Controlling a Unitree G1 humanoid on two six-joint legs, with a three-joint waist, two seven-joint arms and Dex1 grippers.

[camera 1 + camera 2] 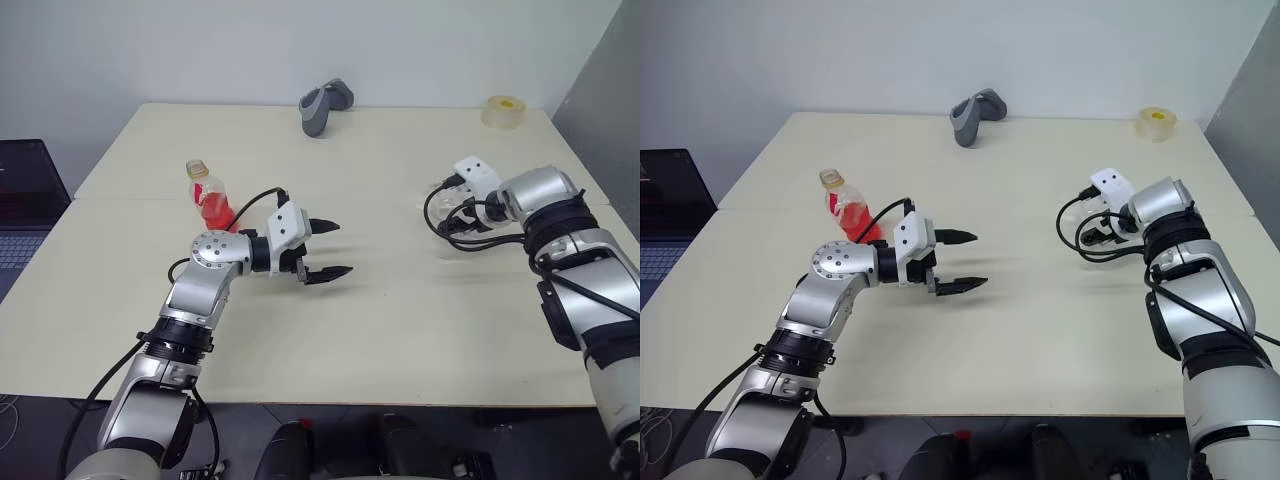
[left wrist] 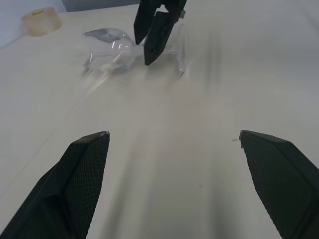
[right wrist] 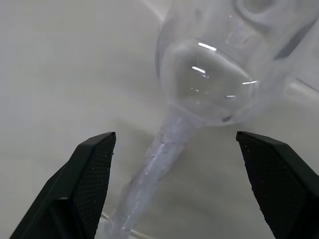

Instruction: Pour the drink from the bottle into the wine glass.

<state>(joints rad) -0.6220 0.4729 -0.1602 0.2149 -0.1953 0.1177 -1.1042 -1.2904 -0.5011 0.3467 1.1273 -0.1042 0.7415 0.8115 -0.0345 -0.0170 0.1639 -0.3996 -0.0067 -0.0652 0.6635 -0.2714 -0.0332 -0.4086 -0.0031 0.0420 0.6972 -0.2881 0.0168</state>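
The wine glass [image 2: 112,47] lies on its side on the cream table [image 1: 400,310], at the right. My right gripper [image 3: 174,135] is open and tilted down over it. Its fingers [image 2: 160,30] stand on either side of the thin stem, apart from it, with the round bowl [image 3: 209,79] just beyond. The bottle [image 1: 208,192] stands upright at the left with the red drink [image 1: 215,210] in its lower part and the cap off. My left gripper [image 1: 325,250] hangs open over the table in front of the bottle, pointing towards the right, with nothing in it.
A tape roll [image 1: 503,110] sits at the far right corner and a grey curved object [image 1: 325,105] at the far middle edge. A dark laptop [image 1: 25,200] stands beyond the table's left side. A seam crosses the left half of the table.
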